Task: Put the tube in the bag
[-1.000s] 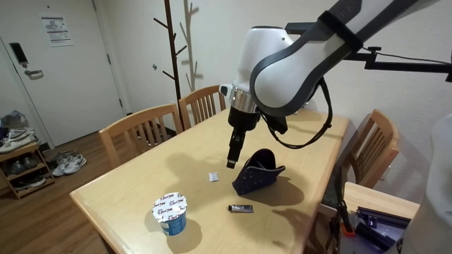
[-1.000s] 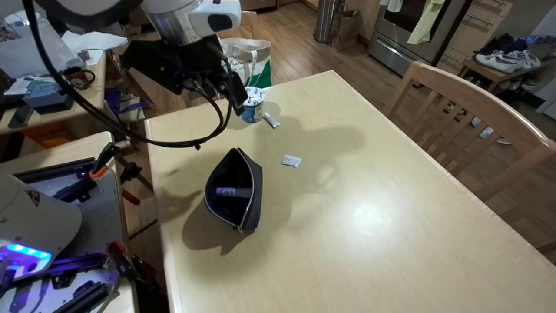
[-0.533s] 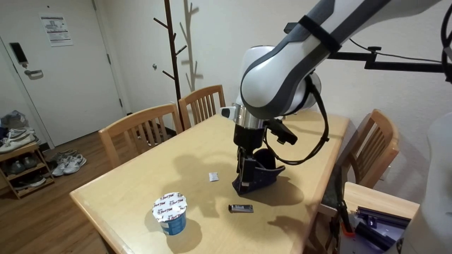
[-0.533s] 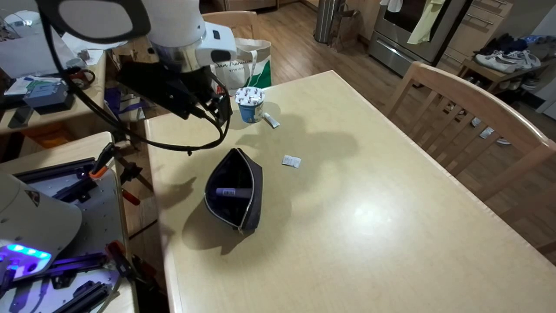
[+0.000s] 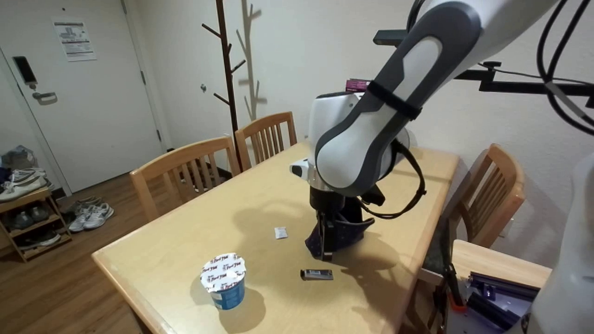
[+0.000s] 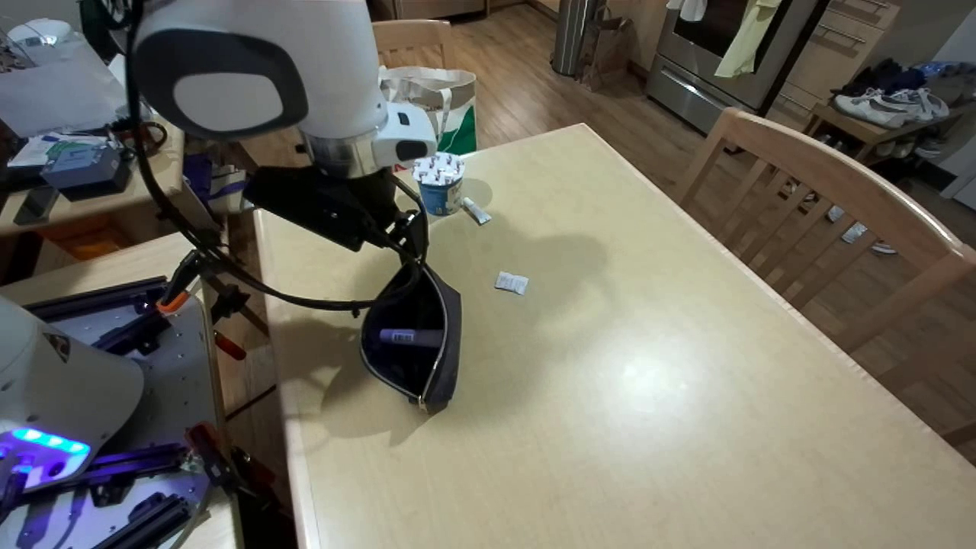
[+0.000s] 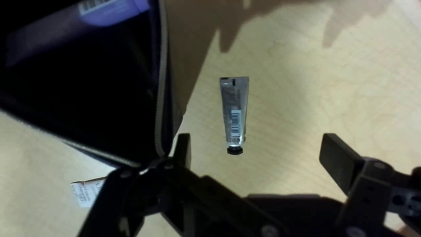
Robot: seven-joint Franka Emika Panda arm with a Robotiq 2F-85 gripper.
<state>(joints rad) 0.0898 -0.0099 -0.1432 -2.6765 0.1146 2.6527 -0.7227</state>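
The tube [image 5: 316, 274] lies flat on the table, small and grey with a black cap. In the wrist view the tube [image 7: 235, 112] shows silver, with its cap towards my gripper. It shows small and light beside the cup in the exterior view from the other side. The dark navy bag [image 5: 343, 234] stands beside it, its mouth open; it also shows in an exterior view [image 6: 450, 335] and at the left of the wrist view [image 7: 161, 82]. My gripper [image 5: 327, 256] is low beside the bag. Its fingers [image 7: 258, 151] are wide apart and empty. The left finger is close to the bag's corner; contact cannot be told.
A purple tube [image 6: 412, 337] lies inside the bag. A blue-and-white cup [image 5: 227, 287] stands near the table end, with the small grey tube beside it. A small white sachet [image 5: 280, 233] lies near the bag. Chairs [image 5: 185, 171] line the table's long side.
The arm has come down from above the bag to low beside it, towards the tube. The bag, tube and cup have not visibly moved.
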